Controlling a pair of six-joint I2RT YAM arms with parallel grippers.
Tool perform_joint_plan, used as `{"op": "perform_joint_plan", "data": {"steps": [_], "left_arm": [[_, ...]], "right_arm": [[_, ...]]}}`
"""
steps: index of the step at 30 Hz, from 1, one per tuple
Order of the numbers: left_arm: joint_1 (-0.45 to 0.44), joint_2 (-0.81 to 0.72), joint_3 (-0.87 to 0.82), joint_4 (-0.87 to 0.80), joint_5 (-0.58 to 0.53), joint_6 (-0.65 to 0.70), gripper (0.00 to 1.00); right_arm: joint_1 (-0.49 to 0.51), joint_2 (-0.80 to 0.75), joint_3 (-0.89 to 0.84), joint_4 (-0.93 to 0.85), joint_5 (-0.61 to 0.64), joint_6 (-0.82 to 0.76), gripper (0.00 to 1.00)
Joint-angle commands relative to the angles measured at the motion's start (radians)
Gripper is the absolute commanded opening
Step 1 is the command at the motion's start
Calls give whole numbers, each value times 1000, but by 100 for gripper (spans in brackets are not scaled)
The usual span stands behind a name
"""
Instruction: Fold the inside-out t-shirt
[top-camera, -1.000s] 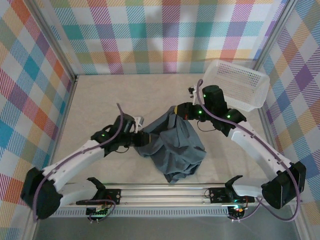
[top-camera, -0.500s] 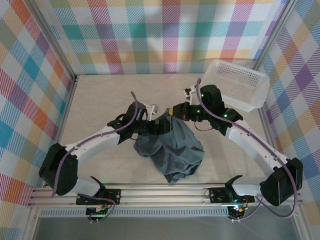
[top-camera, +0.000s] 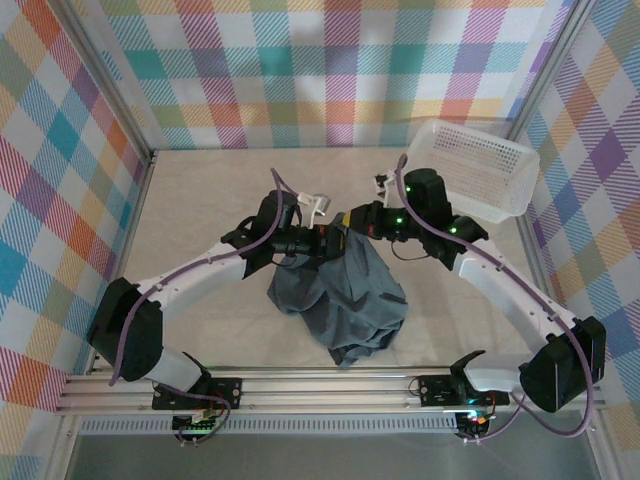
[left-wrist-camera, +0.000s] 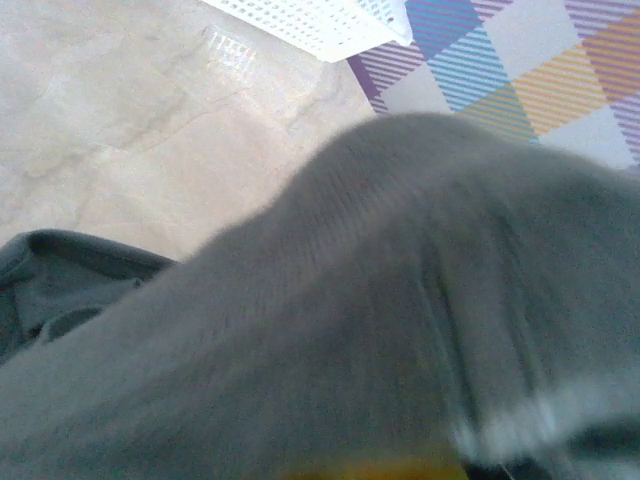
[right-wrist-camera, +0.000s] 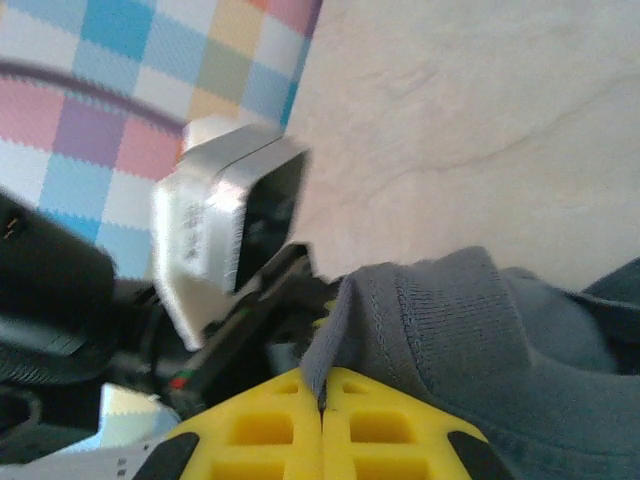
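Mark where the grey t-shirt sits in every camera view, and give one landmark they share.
Top external: t-shirt bunched at centre frame.
Left wrist: t-shirt close up, across the lower frame.
Right wrist: t-shirt lower right, edge pinched in right claw.
Shared landmark: plaid wall.

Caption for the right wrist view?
Right gripper pinching the t-shirt's ribbed edge above the table, the left arm alongside.

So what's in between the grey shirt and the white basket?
Bare beige table, as the left wrist view shows. From the top view, the right arm hangs over that stretch between t-shirt and basket.
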Motion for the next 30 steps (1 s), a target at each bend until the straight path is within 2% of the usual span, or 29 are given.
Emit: {"op": "perform_joint_plan", "data": {"steps": [1,4,6,11,14,17,18,20,22,23,25,26,28,30], "left_arm": [[25,-126,30,27,48,-165,0],[36,-203,112,-135,20,-200,0],[46,-227,169,-242,2,-203,0],[72,-223,243,-333,48,-303,0],[71,-198,281,-393,40,-277,0],[68,-182,288,-404,23,-230,0],[64,-172,306,-453,-8,-174,0],[39,-160,330,-614,-212,-27,0],[30,-143,294,-714,-455,55,18],[38,-125,268,-730,-499,81,28],[64,-70,227,-724,-483,103,44],[75,-38,218,-718,-455,99,48],[86,29,201,-678,-405,77,55],[89,84,194,-626,-361,64,68]], "right_arm": [[-90,-21,-29,-45,61,-48,0],[-105,46,-23,-125,97,-186,0],[-110,87,-32,-117,66,-223,0],[-109,160,-17,-185,177,-313,6],[-107,75,-38,-164,135,-306,28],[-88,-98,-142,-52,165,-273,25],[-66,-146,-176,-36,218,-256,27],[-18,-193,-193,-57,283,-237,34],[56,-185,-176,-109,360,-197,32],[92,-159,-168,-121,373,-164,31],[156,-77,-150,-119,378,-126,36],[178,-29,-134,-131,401,-120,42],[191,89,-92,-171,447,-101,59],[191,179,-79,-154,465,-115,66]]}}
